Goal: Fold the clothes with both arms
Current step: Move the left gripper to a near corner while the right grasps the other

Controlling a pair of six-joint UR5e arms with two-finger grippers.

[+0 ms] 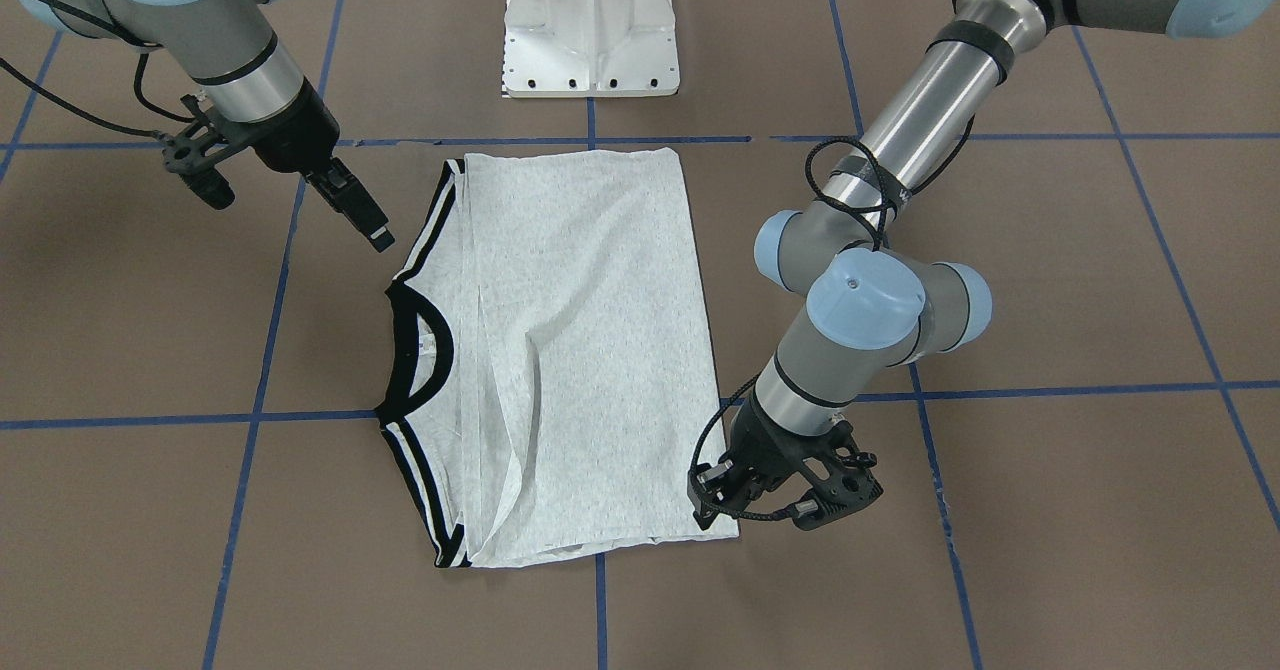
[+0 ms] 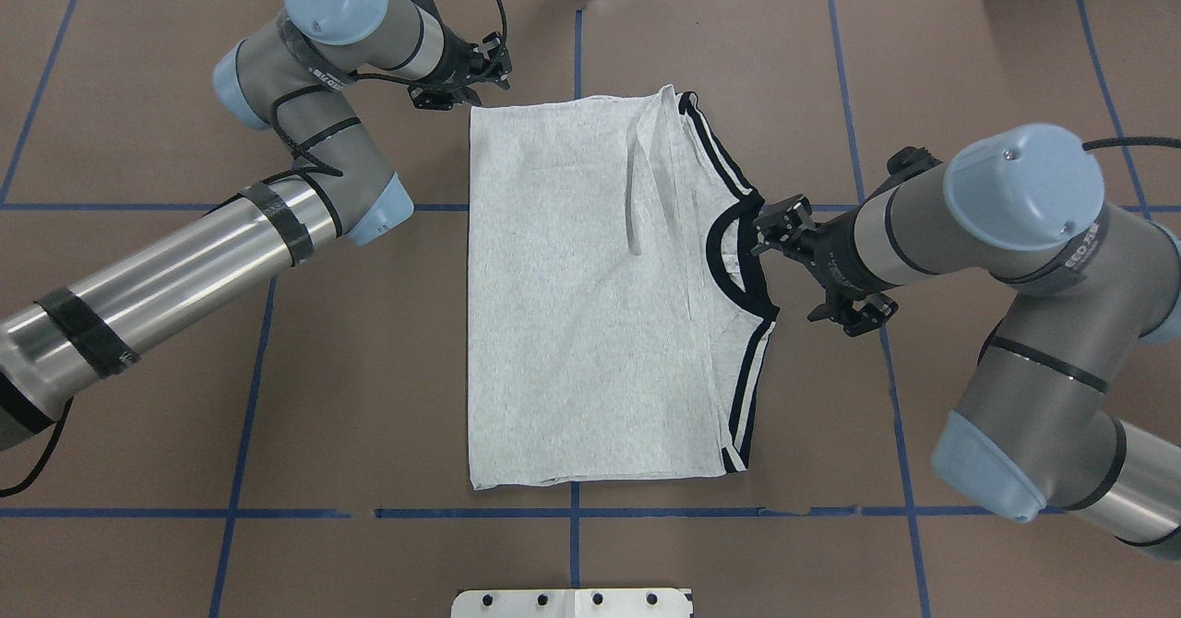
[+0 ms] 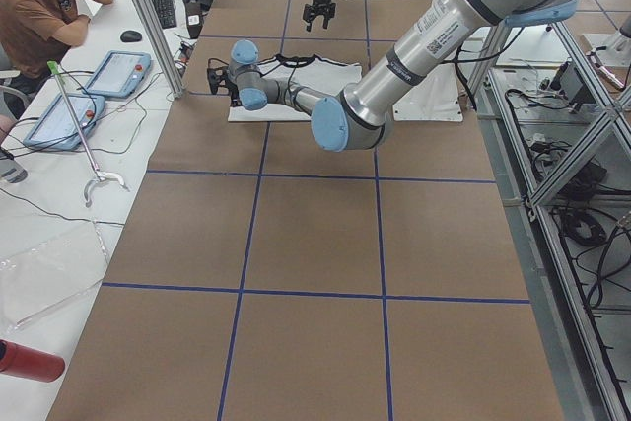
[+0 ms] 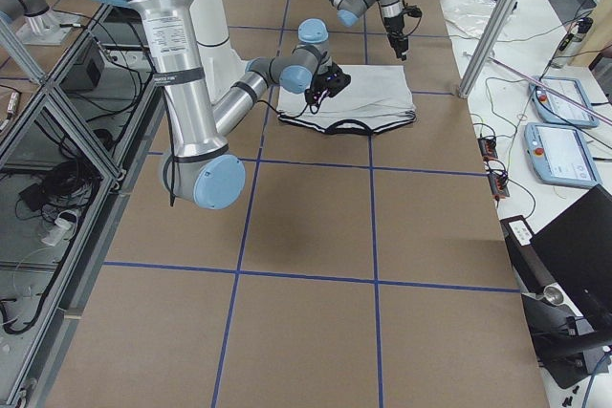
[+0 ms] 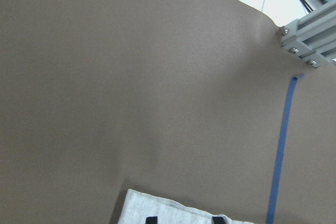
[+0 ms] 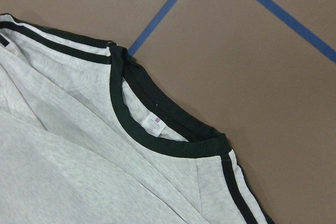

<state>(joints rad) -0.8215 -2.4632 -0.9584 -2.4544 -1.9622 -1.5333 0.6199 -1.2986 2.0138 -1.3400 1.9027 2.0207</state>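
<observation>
T-shirt (image 2: pixel 572 304) flat on table (image 2: pixel 369 397); left tool (image 5: pixel 184 220) agape, empty; right tool (image 1: pixel 378 235), opening unclear; pedestal (image 1: pixel 590 40) nearby.

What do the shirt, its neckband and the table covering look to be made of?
Shirt: soft heather-grey knit, likely cotton jersey; matte, speckled, with soft creases. Neckband: black, matte, thicker knit band; ribbing too fine to confirm. Table covering: flat matte brown sheet, paper or felt, unclear; the blue lines look like stuck-on tape.
</observation>
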